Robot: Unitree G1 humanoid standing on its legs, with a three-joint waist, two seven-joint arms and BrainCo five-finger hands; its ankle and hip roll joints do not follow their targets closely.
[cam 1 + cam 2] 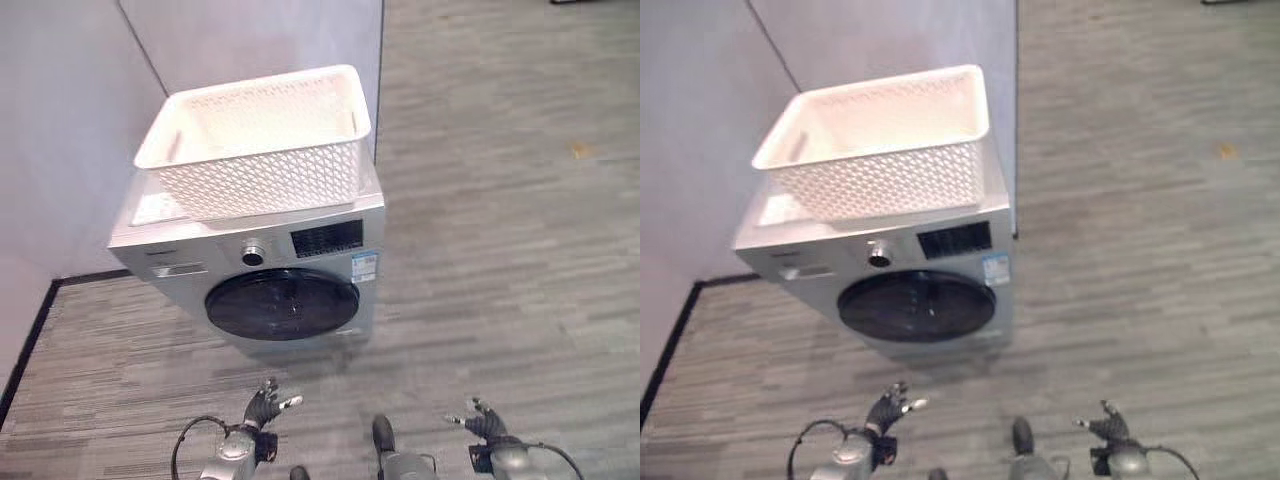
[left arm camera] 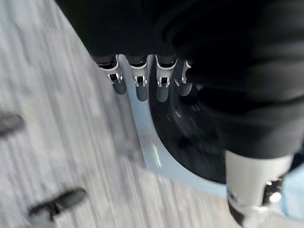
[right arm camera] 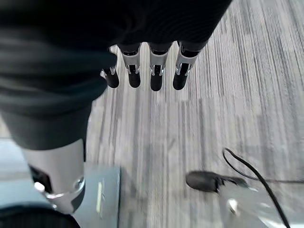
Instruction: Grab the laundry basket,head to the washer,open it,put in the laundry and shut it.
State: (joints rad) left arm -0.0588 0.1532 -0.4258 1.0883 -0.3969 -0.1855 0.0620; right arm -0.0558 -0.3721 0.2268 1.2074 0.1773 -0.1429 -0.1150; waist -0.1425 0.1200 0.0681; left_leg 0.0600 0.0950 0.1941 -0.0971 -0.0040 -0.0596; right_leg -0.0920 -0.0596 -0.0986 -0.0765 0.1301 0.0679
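A white lattice laundry basket [image 1: 262, 140] stands on top of a silver washer [image 1: 300, 255] and looks empty from above. The washer's round dark door [image 1: 282, 303] is shut. Low in the eye views, my left hand [image 1: 266, 406] hangs in front of the door with its fingers spread, well short of it. My right hand [image 1: 487, 424] is off to the right over the floor, also open. The left wrist view looks past the left hand's fingers [image 2: 138, 80] onto the dark door [image 2: 190, 137]. Straight fingers [image 3: 156, 76] above the floor show in the right wrist view.
The washer stands against a grey wall [image 1: 60, 120] with a dark skirting strip [image 1: 30, 340] at the left. Grey striped carpet [image 1: 500, 200] spreads wide to the right and in front of the washer.
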